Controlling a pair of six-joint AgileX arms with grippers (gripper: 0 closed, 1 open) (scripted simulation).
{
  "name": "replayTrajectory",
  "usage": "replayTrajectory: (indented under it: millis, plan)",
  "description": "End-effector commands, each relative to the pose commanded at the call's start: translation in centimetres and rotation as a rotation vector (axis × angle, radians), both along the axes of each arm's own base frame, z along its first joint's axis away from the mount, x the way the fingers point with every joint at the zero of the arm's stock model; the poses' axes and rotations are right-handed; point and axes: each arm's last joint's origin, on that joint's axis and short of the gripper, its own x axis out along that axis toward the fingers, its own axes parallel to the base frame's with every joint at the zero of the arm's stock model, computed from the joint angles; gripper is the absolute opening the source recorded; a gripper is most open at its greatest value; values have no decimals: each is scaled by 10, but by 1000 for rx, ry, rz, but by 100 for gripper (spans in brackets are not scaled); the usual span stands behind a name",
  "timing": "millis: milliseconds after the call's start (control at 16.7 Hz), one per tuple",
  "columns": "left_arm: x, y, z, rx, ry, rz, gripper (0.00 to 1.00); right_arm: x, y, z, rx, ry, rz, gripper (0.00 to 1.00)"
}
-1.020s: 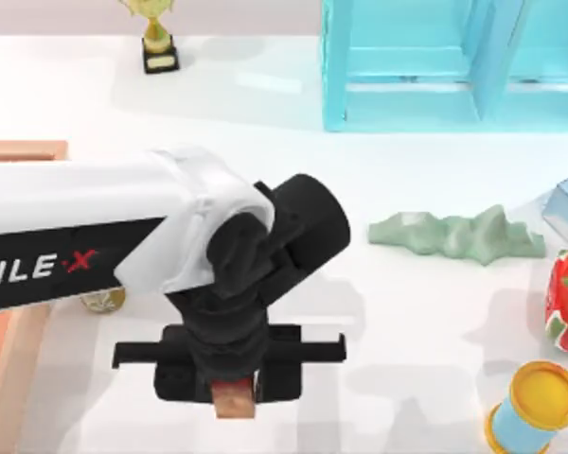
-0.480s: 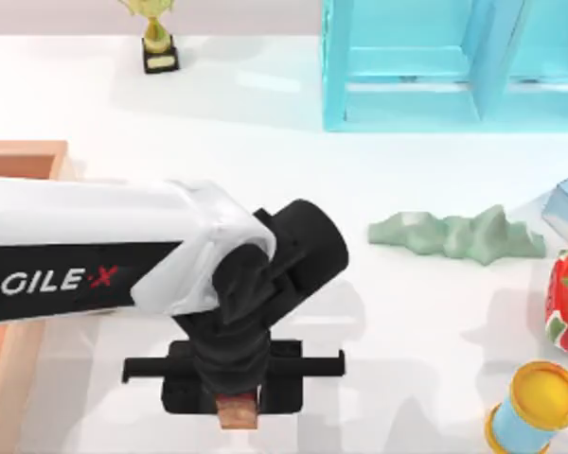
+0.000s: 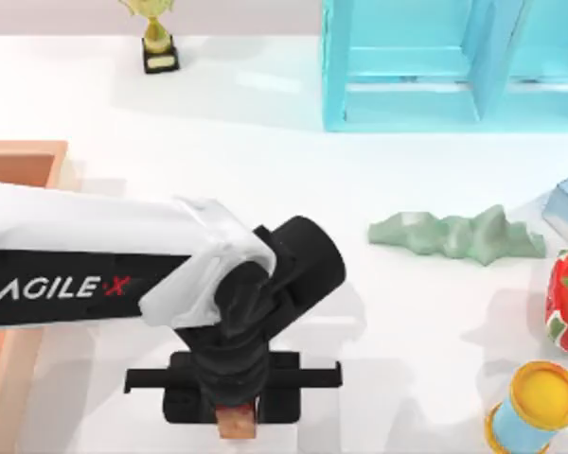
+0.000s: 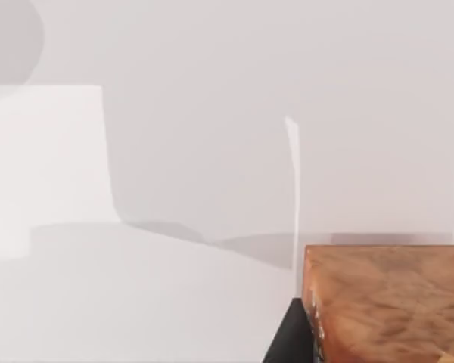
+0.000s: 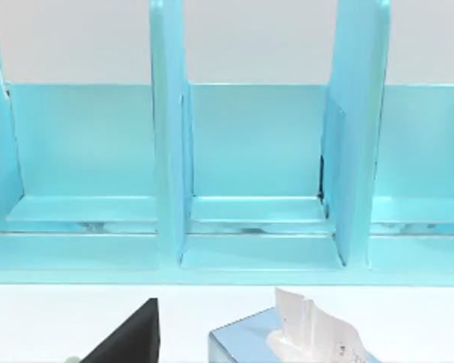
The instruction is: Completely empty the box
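Woodgrain block [image 4: 386, 302] face clear at left wrist

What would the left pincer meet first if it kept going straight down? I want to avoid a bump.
Probably just bare table. The left pincer points down, shut on a brown block, and nothing lies under it in the left wrist view; the height is unclear.

Bright, even light falls on the white bench [image 3: 265, 142]; soft grey shadows spread beneath the left arm [image 3: 85, 265], perhaps from several overhead sources.
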Motion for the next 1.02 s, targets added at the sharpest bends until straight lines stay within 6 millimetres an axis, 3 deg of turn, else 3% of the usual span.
replayTrajectory:
  millis: [720,1020]
  plan:
    - [0,0,0,0,0,0,98,0,0,0,0,0,0,100]
    - [0,0,0,0,0,0,100,0,0,0,0,0,0,100]
